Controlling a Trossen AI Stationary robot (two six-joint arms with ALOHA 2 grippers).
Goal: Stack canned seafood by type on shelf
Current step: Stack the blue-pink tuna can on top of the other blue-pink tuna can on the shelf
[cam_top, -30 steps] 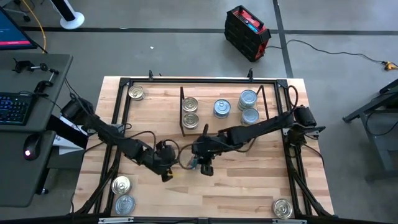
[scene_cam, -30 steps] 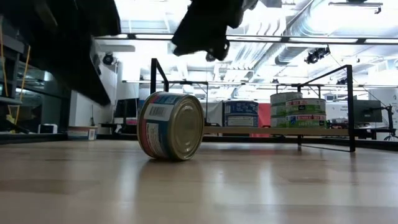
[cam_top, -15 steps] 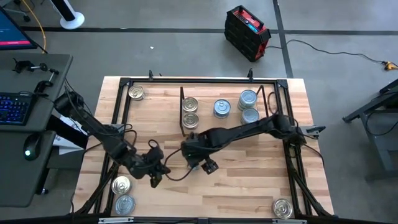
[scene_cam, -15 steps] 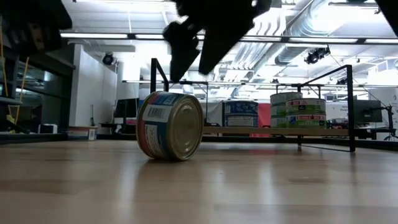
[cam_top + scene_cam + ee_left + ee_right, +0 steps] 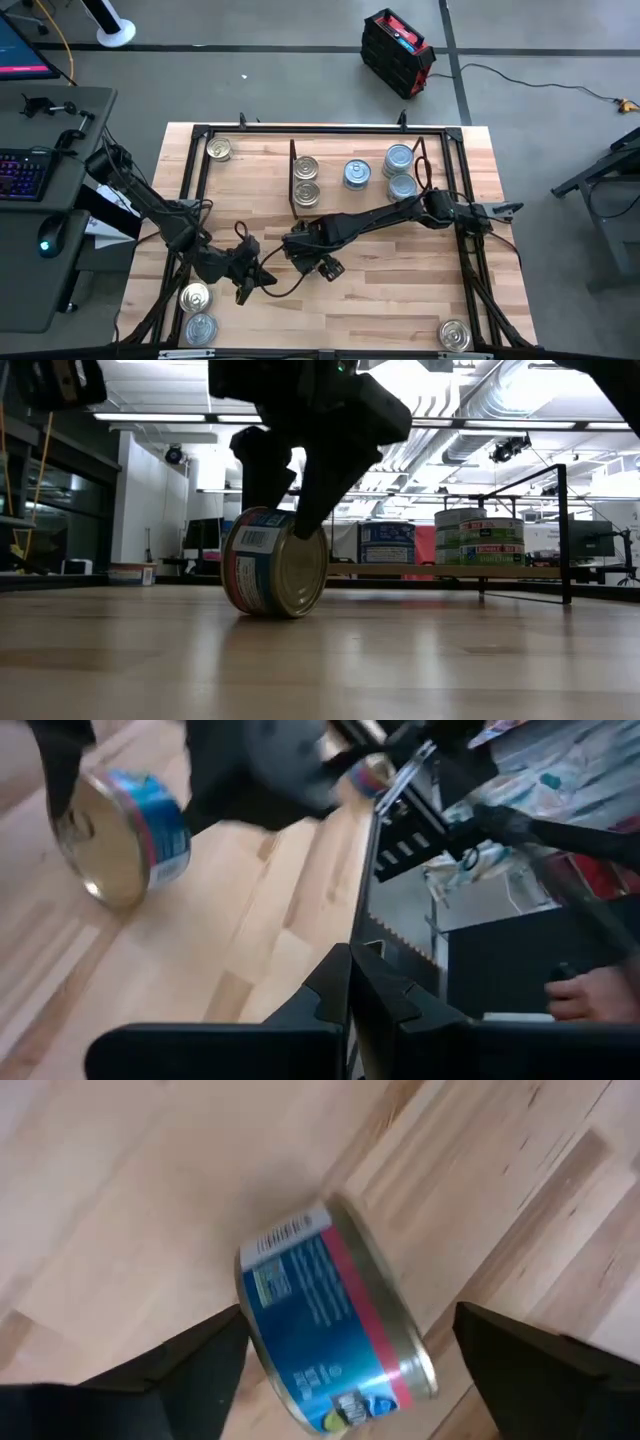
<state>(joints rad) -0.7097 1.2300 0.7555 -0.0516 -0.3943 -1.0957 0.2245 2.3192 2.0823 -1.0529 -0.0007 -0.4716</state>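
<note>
The right gripper has its two dark fingers spread wide and released, one on each side of a tin that stands on its rim on the worktop; in the low view the fingertips reach down to the tin's upper edge, though whether they touch it cannot be told, and nothing is grasped. This tin, blue-labelled with a red band and a gold-coloured end, sits near the middle of the worktop, just in front of the shelf, and in the high view it is hidden under the right arm. The left gripper is raised well above the worktop's front left part, near the tin but apart from it; its fingers look closed together with nothing between them. On the shelf, toward the worktop's back edge, two gold-lidded tins lie side by side at the left bracket, one silver-blue tin sits in the middle, and two stacks of silver-lidded tins sit near the right bracket. A gold-lidded tin rests at the back left corner of the worktop, two tins at the front left corner, and one tin at the front right corner.
</note>
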